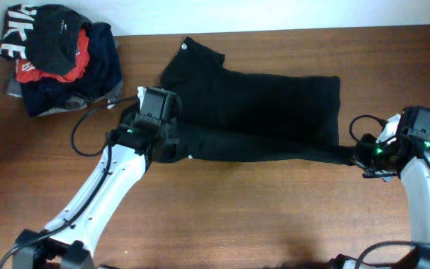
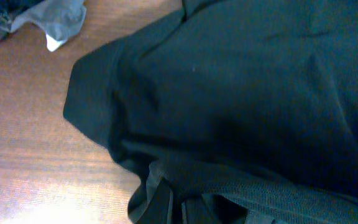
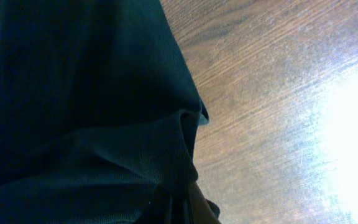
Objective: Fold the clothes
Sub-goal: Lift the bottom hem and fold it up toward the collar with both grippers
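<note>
- Left end effector (image 1: 167, 139) is clamped on the shirt (image 1: 267, 112) at its near left edge. In the wrist view, black cloth is bunched up right at the fingers.
- Right end effector (image 1: 359, 155) is likewise closed on the shirt, at the near right corner. There we see the fabric gathered into folds, with bare wood beside it.
- We find the shirt spread across the middle of the bench (image 1: 275, 217). One sleeve points toward the far edge and carries a small white mark (image 1: 184, 46).
- Its near edge runs in a line from one end effector to the other.
- A pile (image 1: 58, 60) of navy, red, grey and black garments sits at the far left corner of the bench.
- The pile's grey edge (image 2: 58, 22) lies near the left end effector. We see a strip of wood between it and the shirt, so they are apart.
- A black cable (image 1: 80, 138) loops beside the left arm, over the bench and near the pile.
</note>
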You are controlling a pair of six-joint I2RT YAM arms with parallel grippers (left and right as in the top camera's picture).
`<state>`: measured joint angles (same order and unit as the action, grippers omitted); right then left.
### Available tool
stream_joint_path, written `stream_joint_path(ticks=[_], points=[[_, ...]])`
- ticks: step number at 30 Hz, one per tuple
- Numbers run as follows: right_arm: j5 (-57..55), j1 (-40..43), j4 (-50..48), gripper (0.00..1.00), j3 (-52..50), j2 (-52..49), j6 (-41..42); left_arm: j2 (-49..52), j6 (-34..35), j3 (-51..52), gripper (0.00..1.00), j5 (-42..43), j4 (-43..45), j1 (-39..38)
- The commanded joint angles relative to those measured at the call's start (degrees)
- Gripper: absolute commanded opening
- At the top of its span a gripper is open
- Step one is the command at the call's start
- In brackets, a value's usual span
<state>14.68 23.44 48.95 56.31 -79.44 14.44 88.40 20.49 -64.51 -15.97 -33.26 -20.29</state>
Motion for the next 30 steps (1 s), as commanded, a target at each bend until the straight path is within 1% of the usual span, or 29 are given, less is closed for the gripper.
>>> stream_joint_path(ticks=[1,8,14,22,30], points=[[-0.44,-0.24,-1.53,0.04,0.96,-2.64,-0.04,1.60,-0.92,-1.05,0.01,-2.99,2.08,0.04],[-0.07,-4.37,-7.23,0.04,0.96,-7.41,0.00,4.33,-0.92,-1.05,0.01,-5.11,6.49,0.07],[-0.35,-7.50,-13.11,0.04,0.96,-10.58,1.90,6.43,-0.92,-1.05,0.01,-5.57,11.10,0.09],[-0.28,-7.74,-18.49,0.04,0.96,-13.99,2.58,9.57,-0.92,-1.05,0.01,-6.75,15.10,0.11],[-0.31,-7.74,-21.64,0.05,0.96,-15.54,2.51,12.13,-0.90,-1.05,0.01,-12.70,17.86,0.11]])
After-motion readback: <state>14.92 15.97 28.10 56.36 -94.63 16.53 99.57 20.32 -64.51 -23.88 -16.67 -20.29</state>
